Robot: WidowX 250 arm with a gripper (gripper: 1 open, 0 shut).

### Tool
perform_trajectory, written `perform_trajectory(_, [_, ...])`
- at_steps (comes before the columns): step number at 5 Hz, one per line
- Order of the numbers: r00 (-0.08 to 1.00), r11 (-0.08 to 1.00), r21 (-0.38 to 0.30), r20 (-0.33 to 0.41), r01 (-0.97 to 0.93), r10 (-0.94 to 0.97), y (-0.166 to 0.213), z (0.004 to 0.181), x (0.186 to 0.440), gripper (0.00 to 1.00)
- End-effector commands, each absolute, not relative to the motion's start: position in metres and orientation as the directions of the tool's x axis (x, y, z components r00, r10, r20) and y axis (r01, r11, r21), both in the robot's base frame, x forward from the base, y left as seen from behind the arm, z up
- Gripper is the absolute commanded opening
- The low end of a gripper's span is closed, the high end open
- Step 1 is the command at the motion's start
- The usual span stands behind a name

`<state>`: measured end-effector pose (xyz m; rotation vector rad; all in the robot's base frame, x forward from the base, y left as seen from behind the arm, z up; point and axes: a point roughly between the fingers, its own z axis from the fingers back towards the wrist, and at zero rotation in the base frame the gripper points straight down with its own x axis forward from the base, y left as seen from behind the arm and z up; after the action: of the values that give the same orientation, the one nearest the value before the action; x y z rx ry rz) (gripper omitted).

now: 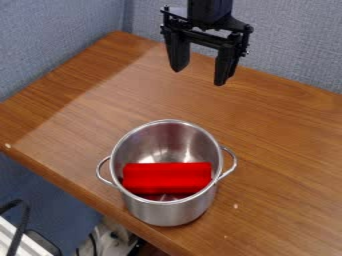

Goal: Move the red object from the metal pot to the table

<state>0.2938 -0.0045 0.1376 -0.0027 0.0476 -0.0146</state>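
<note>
The red object (168, 177) lies flat inside the metal pot (150, 137), filling the front half of its bottom. The pot stands near the front edge of the brown wood table (80, 95). My gripper (201, 61) hangs above the far side of the table, well behind and above the pot, pointing down. Its two black fingers (175, 52) stand wide apart with nothing between them.
A blue-grey wall rises behind the table. The table's front edge runs just in front of the pot, and past it the floor with some clutter shows at the bottom left.
</note>
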Motion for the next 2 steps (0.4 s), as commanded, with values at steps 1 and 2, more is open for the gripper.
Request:
perform_trajectory(1, [0.998, 1.0, -0.003, -0.067, 0.017, -0.018, -0.0053, 0.1318, 0.2899, 1.0])
perform_trajectory(2, [0.996, 1.0, -0.004, -0.087, 0.02, -0.021, -0.006, 0.1261, 0.286, 1.0])
